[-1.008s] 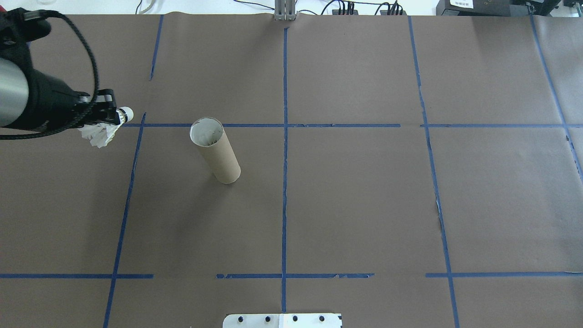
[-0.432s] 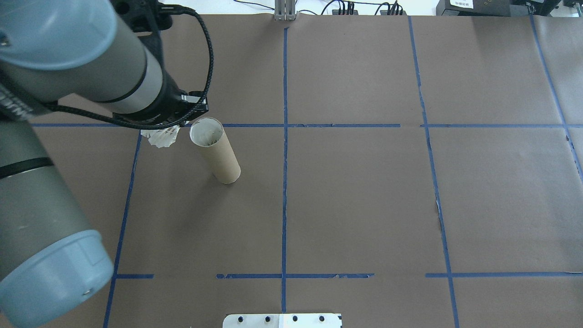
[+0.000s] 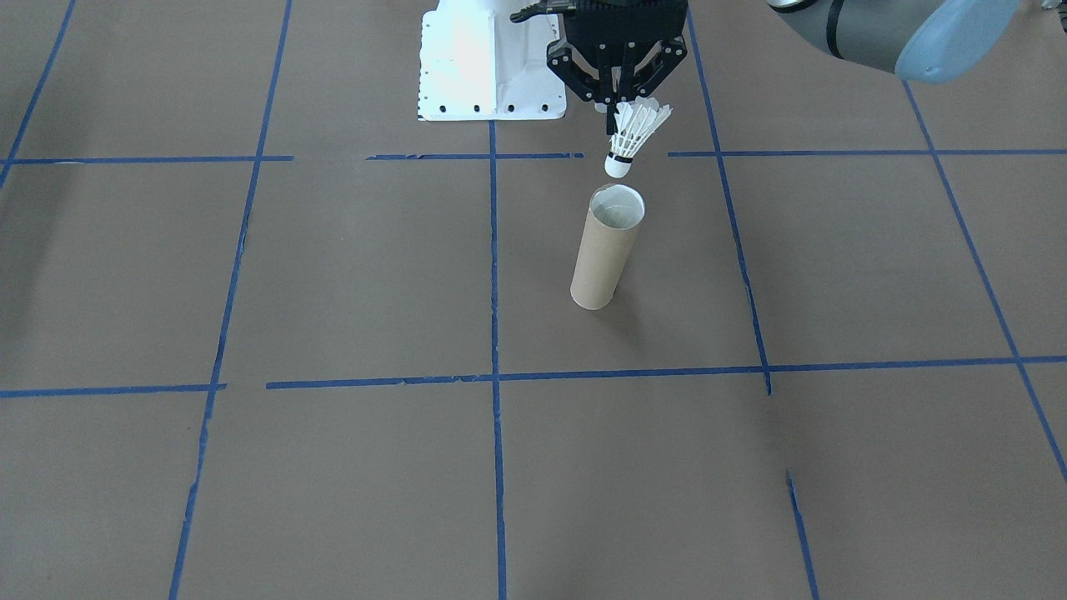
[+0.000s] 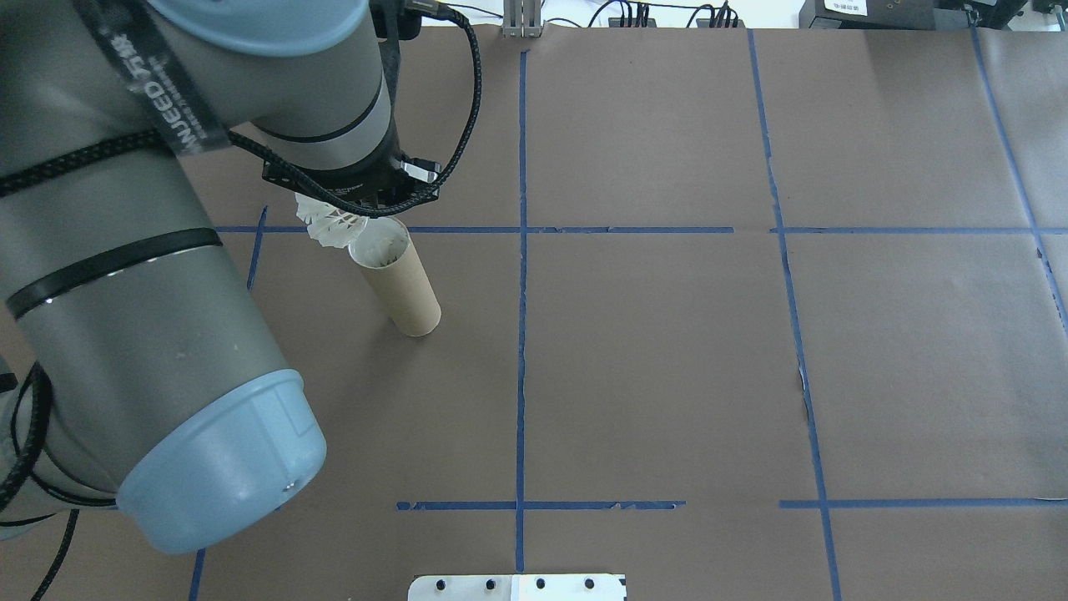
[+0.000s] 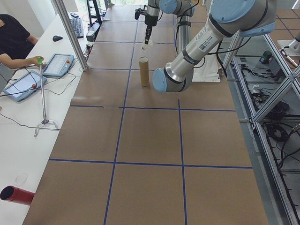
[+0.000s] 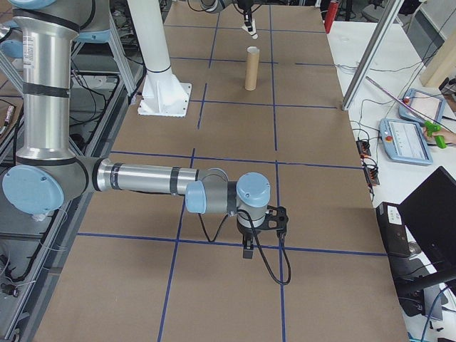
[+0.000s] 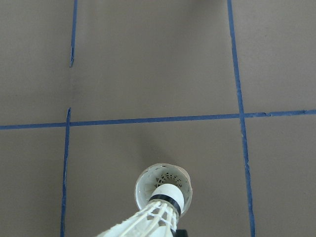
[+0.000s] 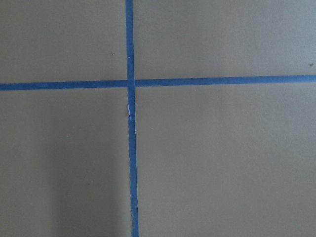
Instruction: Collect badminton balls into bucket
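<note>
One shuttlecock (image 3: 635, 133) hangs over one tube (image 3: 607, 247).

The left gripper (image 3: 618, 93) is clamped on the feathers, with the cork tip pointing down just above the tube's mouth. The tube stands upright on the table (image 3: 333, 275). The right gripper (image 6: 247, 251) shows only in a side view; it is empty, but I cannot tell whether it is open.

Left arm (image 4: 125, 250): grey cylindrical metal links, pale-blue plastic joint caps, black bands, black strap with white lettering at 11 o'clock, black braided cable (image 4: 467, 92). Left gripper (image 3: 618, 83): black linkage fingers. Right arm (image 6: 142, 178): same finish. White bolted metal base (image 3: 479, 62).
</note>
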Tool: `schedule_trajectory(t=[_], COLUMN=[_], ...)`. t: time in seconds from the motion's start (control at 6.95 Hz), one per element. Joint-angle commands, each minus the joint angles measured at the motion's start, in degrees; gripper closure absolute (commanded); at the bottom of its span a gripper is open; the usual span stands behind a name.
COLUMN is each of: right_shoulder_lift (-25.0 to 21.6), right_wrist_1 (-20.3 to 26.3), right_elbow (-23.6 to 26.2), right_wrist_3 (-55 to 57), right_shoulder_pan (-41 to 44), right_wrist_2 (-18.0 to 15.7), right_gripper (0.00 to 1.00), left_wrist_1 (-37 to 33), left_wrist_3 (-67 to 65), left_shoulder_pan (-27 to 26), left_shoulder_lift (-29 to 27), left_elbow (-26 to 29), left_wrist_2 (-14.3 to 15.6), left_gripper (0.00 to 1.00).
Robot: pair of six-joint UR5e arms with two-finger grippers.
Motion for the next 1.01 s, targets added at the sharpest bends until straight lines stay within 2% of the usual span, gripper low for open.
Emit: schedule_trajectory(t=[0.0, 0.14, 0.29, 0.58, 0.86], right_shoulder_lift=[0.0, 0.0, -0.1, 0.0, 0.0], right_wrist_1=[0.0, 0.0, 0.0, 0.0, 0.0], right_elbow=[0.0, 0.0, 0.0, 0.0, 0.0], right_wrist_3=[0.0, 0.1, 0.0, 0.1, 0.1], right_shoulder_pan=[0.0, 0.0, 0.0, 0.0, 0.0], right_wrist_2=[0.0, 0.0, 0.0, 0.0, 0.0], right_gripper=[0.0, 0.0, 0.0, 0.0, 0.0], left_wrist_1=[5.5, 6.3, 8.3, 12.0, 11.7], left_wrist_3=[7.9, 15.6, 19.5, 29.5, 30.2], left_shoulder_pan=[0.1, 0.1, 0.1, 0.3, 4.2], left_shoulder_lift=[-3.8, -3.7, -3.7, -3.9, -4.3], left_elbow=[3.8, 4.0, 4.1, 5.4, 9.5], left_wrist_2=[0.2, 0.4, 2.1, 3.5, 8.9], left_gripper=[1.0, 1.0, 1.0, 1.0, 1.0])
